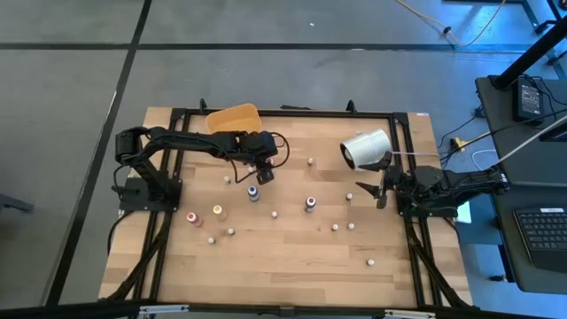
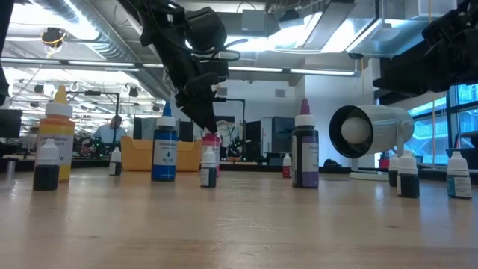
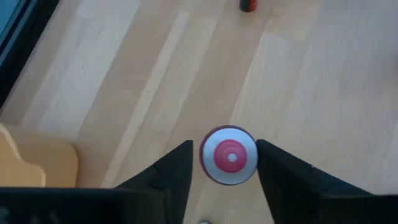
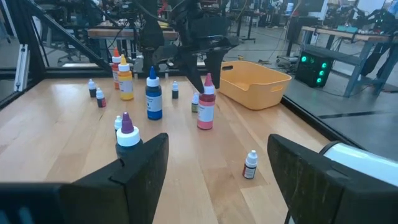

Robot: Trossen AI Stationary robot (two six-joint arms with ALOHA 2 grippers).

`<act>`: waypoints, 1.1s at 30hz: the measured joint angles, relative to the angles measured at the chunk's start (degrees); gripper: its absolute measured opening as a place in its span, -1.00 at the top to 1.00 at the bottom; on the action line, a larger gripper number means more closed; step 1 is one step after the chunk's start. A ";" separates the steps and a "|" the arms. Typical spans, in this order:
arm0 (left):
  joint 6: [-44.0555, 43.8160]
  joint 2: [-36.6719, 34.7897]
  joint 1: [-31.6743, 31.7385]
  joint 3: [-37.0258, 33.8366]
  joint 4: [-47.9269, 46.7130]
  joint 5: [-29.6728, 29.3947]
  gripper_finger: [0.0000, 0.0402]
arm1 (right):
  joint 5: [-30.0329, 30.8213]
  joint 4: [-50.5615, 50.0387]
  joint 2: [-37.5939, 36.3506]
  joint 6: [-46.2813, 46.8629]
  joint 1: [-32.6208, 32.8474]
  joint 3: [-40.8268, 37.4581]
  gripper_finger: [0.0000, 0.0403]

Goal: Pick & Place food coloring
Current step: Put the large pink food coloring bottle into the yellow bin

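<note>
The left gripper (image 3: 227,163) sits over the pink bottle (image 4: 206,107), one finger on each side of its pale cap, jaws not yet touching it. The bottle stands upright in the far-left part of the table (image 1: 292,257), near the yellow tray (image 1: 234,117). It's a slim pink body with a tapered nozzle cap. It looks light, rigid plastic, smooth and easy to tip, so a grip low on the cap or shoulder seems safest. The right gripper (image 4: 217,165) waits open by the table's right edge beside the white cylinder (image 1: 366,148).
</note>
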 joint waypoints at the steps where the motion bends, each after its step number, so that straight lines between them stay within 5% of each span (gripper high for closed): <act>1: 0.00 0.00 0.00 0.00 0.00 0.03 0.23 | -0.01 0.00 0.01 -0.54 0.00 0.00 -0.37; 6: 0.00 -0.02 0.00 0.00 0.04 0.07 0.44 | 0.00 0.02 -0.01 -0.40 0.00 0.00 -0.37; 20: -0.02 -3.86 0.44 -0.09 -0.29 -0.79 0.44 | 0.00 0.00 0.01 -0.40 0.00 0.00 -0.37; 26: -6.51 -12.77 2.64 -0.05 -1.05 -6.54 0.44 | 0.00 0.01 0.00 -0.40 0.01 0.00 -0.37; 33: -16.10 -19.92 7.35 -0.02 -10.16 -21.36 0.44 | 0.00 0.02 0.00 -0.42 0.00 0.00 -0.37</act>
